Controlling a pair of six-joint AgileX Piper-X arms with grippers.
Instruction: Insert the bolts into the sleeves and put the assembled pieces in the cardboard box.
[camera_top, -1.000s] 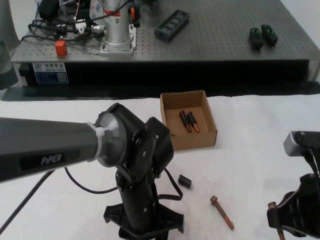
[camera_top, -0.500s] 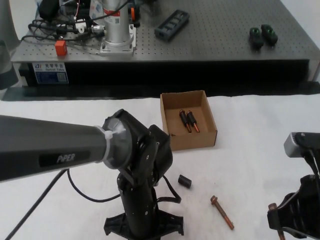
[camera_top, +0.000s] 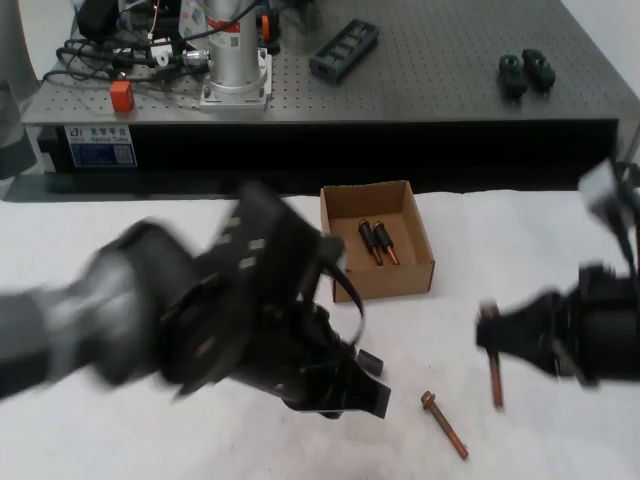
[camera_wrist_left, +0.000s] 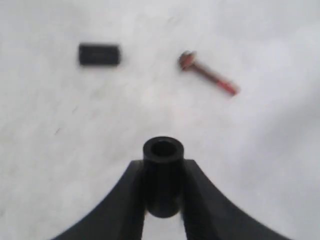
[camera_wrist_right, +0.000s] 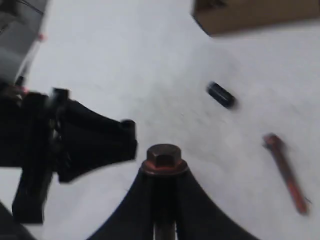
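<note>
My left gripper (camera_wrist_left: 163, 172) is shut on a black sleeve (camera_wrist_left: 163, 155), its open bore facing outward. My right gripper (camera_wrist_right: 164, 177) is shut on a copper bolt (camera_wrist_right: 164, 159), hex head up; in the high view this bolt (camera_top: 493, 375) hangs above the white cloth at the right. The left gripper (camera_top: 352, 392) hovers low at the centre front, a short gap from the right gripper (camera_top: 505, 340). A loose sleeve (camera_wrist_left: 99, 54) and a loose bolt (camera_top: 445, 425) lie on the cloth between the arms. The cardboard box (camera_top: 330, 215) holds two assembled pieces (camera_top: 376, 241).
A metal breadboard bench (camera_top: 450, 80) with cables, a post and small black parts stands behind the box. White cloth (camera_top: 500, 250) lies open to the right of the box and at the front left. The left arm's bulk (camera_top: 150, 310) spans the left half.
The left arm has swung and tipped its gripper toward the right. The right gripper has risen from the front right corner and moved left with its bolt, closing the gap between them.
</note>
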